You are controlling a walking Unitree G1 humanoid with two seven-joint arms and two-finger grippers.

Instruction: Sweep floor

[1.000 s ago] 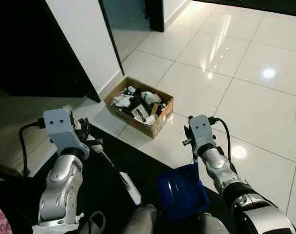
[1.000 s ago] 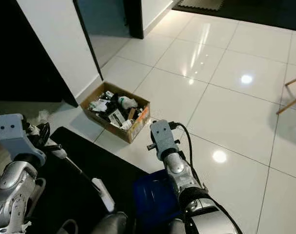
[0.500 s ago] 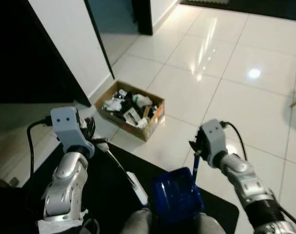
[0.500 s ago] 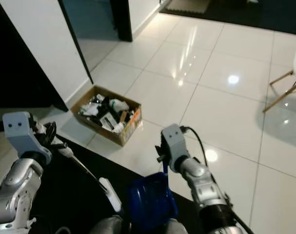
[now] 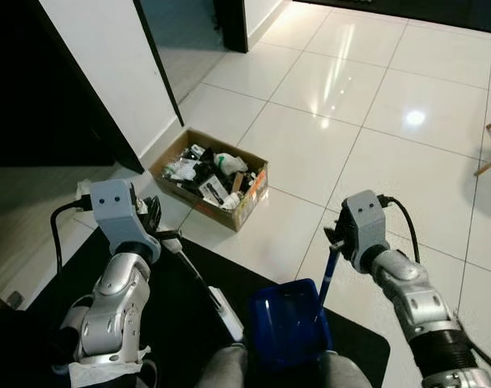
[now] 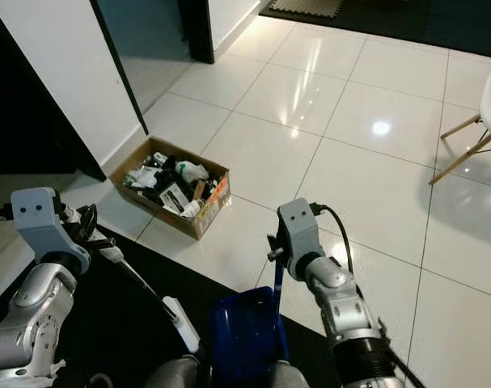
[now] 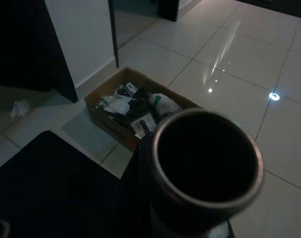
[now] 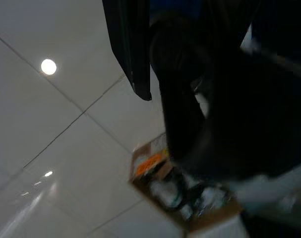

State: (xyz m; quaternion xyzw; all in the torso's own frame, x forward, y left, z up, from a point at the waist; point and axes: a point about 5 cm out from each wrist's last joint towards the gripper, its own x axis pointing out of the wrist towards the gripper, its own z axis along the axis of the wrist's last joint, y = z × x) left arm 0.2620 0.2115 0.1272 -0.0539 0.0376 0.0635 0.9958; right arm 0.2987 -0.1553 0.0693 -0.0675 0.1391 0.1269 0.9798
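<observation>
My left gripper (image 5: 159, 235) is shut on the thin dark handle of a brush (image 5: 198, 280). The brush slants down to its white head (image 5: 227, 317) over a black mat. In the left wrist view the handle's round open end (image 7: 207, 163) is close up. My right gripper (image 5: 335, 243) is shut on the upright blue handle of a blue dustpan (image 5: 286, 326). The pan hangs low in front of me, beside the brush head. The white tiled floor (image 5: 366, 121) stretches ahead.
An open cardboard box (image 5: 210, 176) full of rubbish stands on the tiles by a white wall corner (image 5: 99, 73). A black mat (image 5: 75, 275) lies under my left arm. A white chair with wooden legs (image 6: 480, 121) stands at the right. A dark doorway (image 5: 188, 32) lies ahead on the left.
The camera has shifted, so the box sits further left in the picture. My right gripper has swung outward to the right with the dustpan. The left gripper keeps its hold on the brush.
</observation>
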